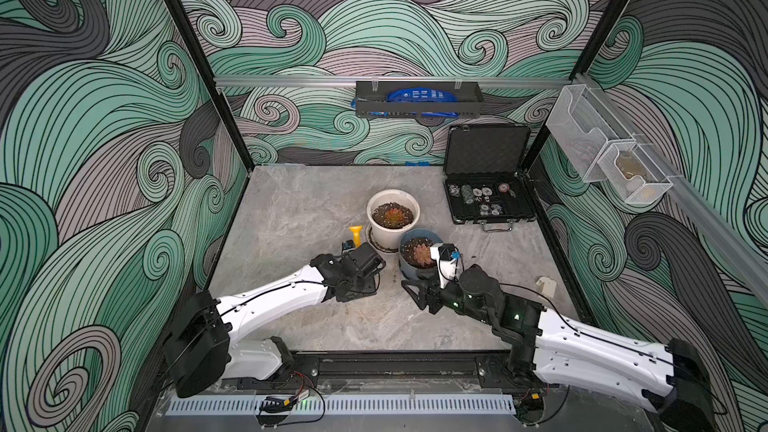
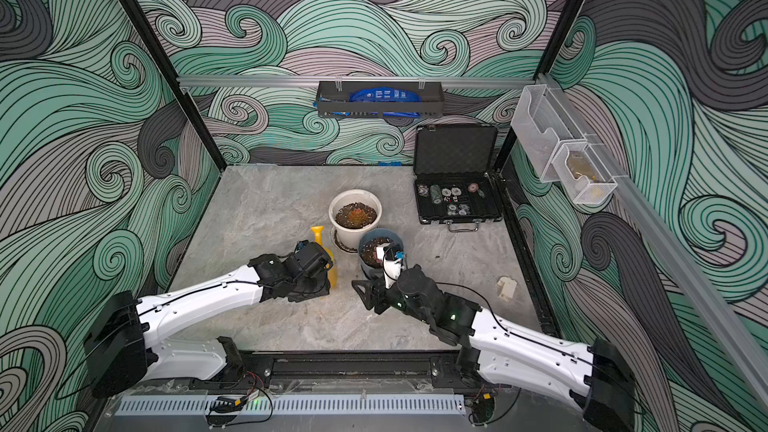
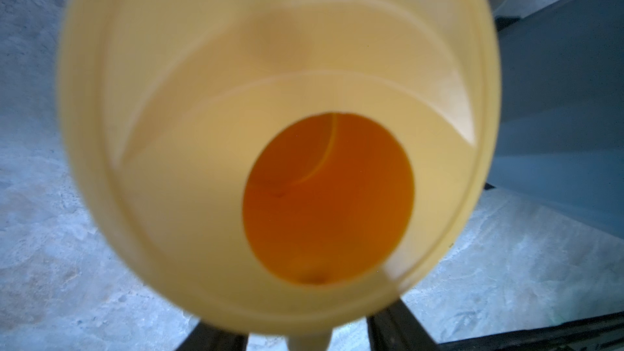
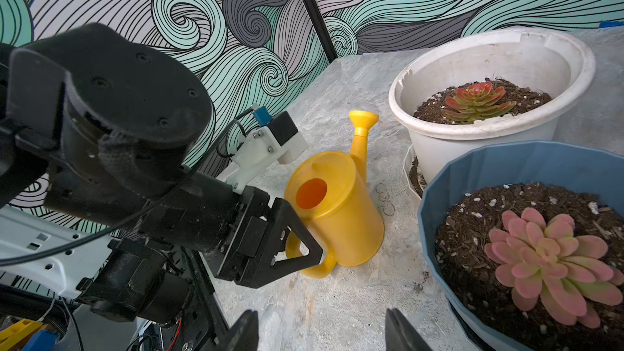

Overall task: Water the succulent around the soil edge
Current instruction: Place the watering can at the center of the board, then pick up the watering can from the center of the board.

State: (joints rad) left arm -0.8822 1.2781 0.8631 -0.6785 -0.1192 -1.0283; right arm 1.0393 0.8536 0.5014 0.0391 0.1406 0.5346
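The succulent (image 4: pixel 547 258), a pale pink rosette, grows in a blue-grey pot (image 4: pixel 506 160); its soil edge (image 4: pixel 472 217) is a dark gritty ring inside the rim. In a top view the succulent (image 1: pixel 422 254) is partly covered by my right wrist camera. A yellow watering can (image 4: pixel 334 211) stands upright on the table left of the pot. My left gripper (image 4: pixel 309 251) is open, its fingers straddling the can's handle with gaps either side. My right gripper (image 4: pixel 322 332) is open and empty, low over bare table just in front of the pot.
A taller white pot (image 1: pixel 392 234) with a darker red-green rosette (image 1: pixel 392 214) stands right behind the blue-grey pot and the can. An open black case of chips (image 1: pixel 486 197) sits at the back right. A small white object (image 1: pixel 546 286) lies near the right edge.
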